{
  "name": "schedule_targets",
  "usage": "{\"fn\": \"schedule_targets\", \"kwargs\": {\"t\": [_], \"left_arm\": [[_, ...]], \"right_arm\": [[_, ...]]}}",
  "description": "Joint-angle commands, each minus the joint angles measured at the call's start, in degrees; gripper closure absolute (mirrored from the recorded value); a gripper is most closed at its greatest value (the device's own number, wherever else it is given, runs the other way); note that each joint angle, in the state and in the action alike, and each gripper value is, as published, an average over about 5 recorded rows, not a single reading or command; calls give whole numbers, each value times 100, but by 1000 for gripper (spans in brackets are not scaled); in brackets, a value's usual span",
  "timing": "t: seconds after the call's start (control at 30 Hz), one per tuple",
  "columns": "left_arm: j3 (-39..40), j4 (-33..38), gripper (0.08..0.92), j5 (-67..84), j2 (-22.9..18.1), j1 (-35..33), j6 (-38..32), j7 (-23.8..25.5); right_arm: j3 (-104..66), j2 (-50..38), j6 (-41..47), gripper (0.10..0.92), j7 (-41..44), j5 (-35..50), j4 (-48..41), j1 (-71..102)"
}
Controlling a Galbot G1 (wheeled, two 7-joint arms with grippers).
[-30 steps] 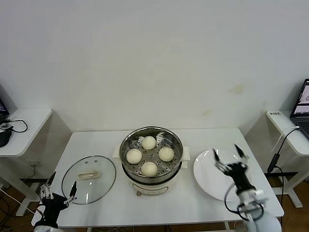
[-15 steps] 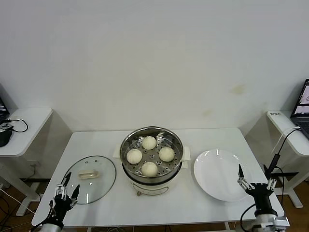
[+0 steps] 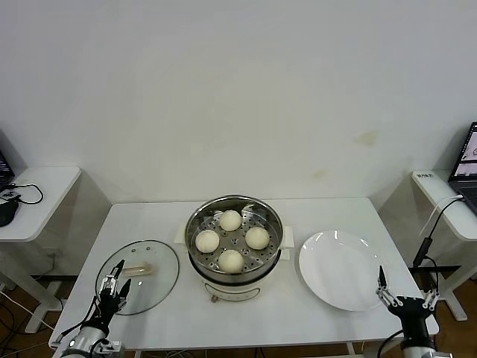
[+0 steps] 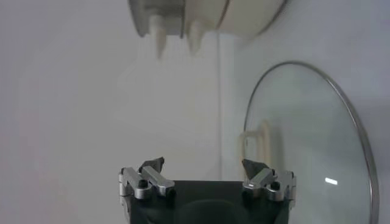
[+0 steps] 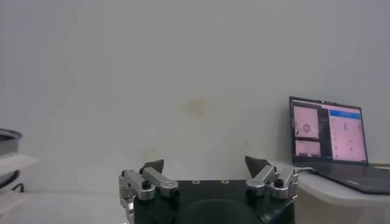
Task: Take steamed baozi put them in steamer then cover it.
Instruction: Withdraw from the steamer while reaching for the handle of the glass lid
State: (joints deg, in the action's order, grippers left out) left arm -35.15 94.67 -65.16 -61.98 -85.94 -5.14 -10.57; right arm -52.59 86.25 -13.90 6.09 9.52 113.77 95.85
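Note:
Four cream-white baozi [image 3: 231,239] sit on the perforated tray inside the shiny steel steamer [image 3: 198,259] at the table's middle. The glass cover [image 3: 158,277] with its cream handle [image 3: 136,269] lies flat on the table left of the steamer; it also shows in the left wrist view [image 4: 304,134]. My left gripper [image 3: 115,285] is open and empty over the cover's near edge [image 4: 203,165]. My right gripper [image 3: 402,298] is open and empty at the table's front right corner, beside the plate; the right wrist view [image 5: 205,164] looks at the wall.
An empty white plate [image 3: 339,268] lies right of the steamer. Side tables stand at both sides, the right one with a laptop [image 5: 329,133]. The steamer's base and side handles show in the left wrist view.
My left gripper has moved forward onto the cover's near edge. My right gripper has left the plate and dropped back to the front right corner.

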Motion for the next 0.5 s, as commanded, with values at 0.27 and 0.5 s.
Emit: {"fn": "schedule_targets", "kwargs": {"t": [0.27, 0.5], "left_arm": [[383, -906, 177, 29, 212, 1079, 19, 104], [551, -1078, 177, 110, 217, 1332, 33, 165]], "right_arm": [[67, 279, -66, 203, 7, -205, -84, 81], [94, 346, -61, 203, 23, -274, -89, 93]]}}
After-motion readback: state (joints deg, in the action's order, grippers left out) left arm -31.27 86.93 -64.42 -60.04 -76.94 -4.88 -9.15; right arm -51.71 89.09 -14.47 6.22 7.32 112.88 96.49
